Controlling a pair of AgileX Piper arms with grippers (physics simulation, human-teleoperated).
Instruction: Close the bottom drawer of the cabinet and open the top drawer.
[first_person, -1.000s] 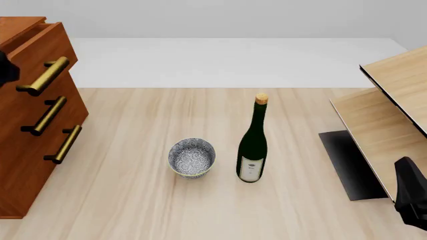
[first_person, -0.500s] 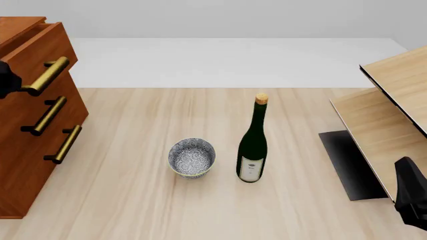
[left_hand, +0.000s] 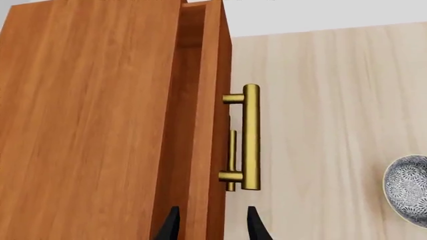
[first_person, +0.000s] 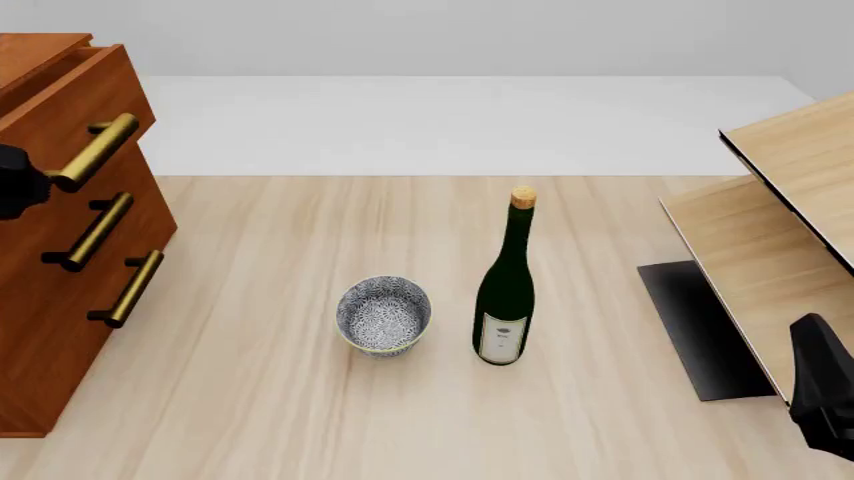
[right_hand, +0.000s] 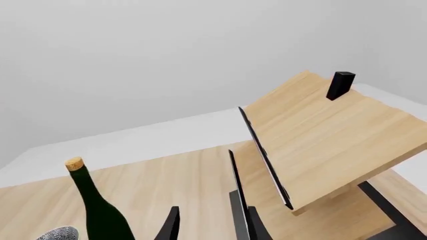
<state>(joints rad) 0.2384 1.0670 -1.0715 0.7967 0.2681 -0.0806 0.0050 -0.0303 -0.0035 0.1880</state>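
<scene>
Brass handle (left_hand: 250, 137) of top drawer (first_person: 83, 112), partly open | my left fingers (left_hand: 212, 226) spread, empty, seemingly astride the front panel | right fingers (right_hand: 212, 225) parted, idle | I'd pull straight outward.

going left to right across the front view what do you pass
left tool → cabinet → patterned bowl → green wine bottle → pale wood shelf unit → right arm
</scene>
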